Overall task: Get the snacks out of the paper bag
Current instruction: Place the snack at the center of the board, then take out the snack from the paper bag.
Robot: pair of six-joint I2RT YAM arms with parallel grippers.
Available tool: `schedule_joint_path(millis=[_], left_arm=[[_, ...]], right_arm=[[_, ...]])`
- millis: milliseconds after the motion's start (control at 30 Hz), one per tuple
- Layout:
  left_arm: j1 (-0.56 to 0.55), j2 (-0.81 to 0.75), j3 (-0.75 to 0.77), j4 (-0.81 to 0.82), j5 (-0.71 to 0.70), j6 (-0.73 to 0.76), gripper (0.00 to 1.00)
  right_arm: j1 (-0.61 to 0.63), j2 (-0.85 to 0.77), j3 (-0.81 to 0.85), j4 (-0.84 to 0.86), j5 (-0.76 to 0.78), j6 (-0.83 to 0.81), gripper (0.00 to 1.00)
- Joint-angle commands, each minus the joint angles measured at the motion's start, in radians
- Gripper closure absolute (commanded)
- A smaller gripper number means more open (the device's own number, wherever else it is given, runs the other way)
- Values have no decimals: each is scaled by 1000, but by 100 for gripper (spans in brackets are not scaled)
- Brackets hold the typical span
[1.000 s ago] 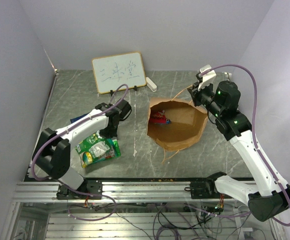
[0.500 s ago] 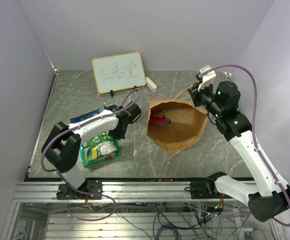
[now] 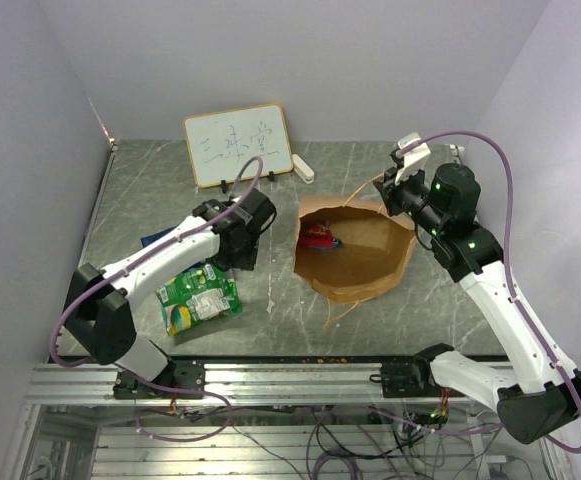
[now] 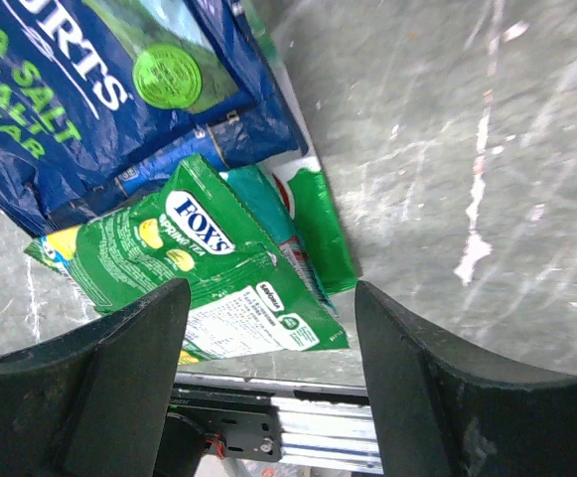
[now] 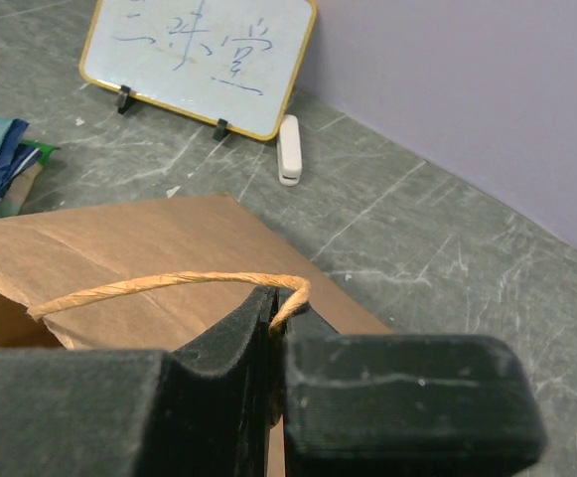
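Note:
The brown paper bag (image 3: 365, 255) lies on the table with its mouth held up and open. A red-pink snack (image 3: 320, 236) shows inside it. My right gripper (image 3: 394, 190) is shut on the bag's twisted paper handle (image 5: 169, 282) at the bag's far rim. My left gripper (image 3: 240, 252) hovers left of the bag with its jaws open and nothing between them (image 4: 273, 397). Below it lie a green Fox's packet (image 4: 209, 268), another green packet (image 4: 320, 224) and a blue packet (image 4: 99, 89). From above, the green packets (image 3: 200, 298) sit near the table's front left.
A white framed board (image 3: 237, 144) with writing stands at the back, with a small white stapler (image 3: 303, 168) beside it. The metal rail of the table's near edge (image 4: 298, 422) runs just past the green packets. Purple walls close in the left, back and right.
My left gripper has gone from shut to open. Its wrist swung right toward the bag, then eased back a little. The right gripper and the bag have not moved.

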Motion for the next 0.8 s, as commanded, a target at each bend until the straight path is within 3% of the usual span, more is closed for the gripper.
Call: schedule_joint_path(millis=[0, 267, 433, 667, 767], left_arm=[[-3, -54, 107, -34, 17, -9, 21], [-2, -136, 212, 86, 180, 52, 15], [-26, -288, 151, 349, 342, 16, 10], [-198, -436, 1, 563, 327, 17, 12], [-295, -433, -15, 604, 319, 56, 10]], right_arm=[[4, -3, 3, -2, -84, -16, 98], [4, -18, -10, 12, -233, -21, 100], [4, -21, -12, 22, -316, -23, 100], [5, -20, -43, 95, -493, 46, 100], [7, -12, -44, 101, -495, 62, 100]])
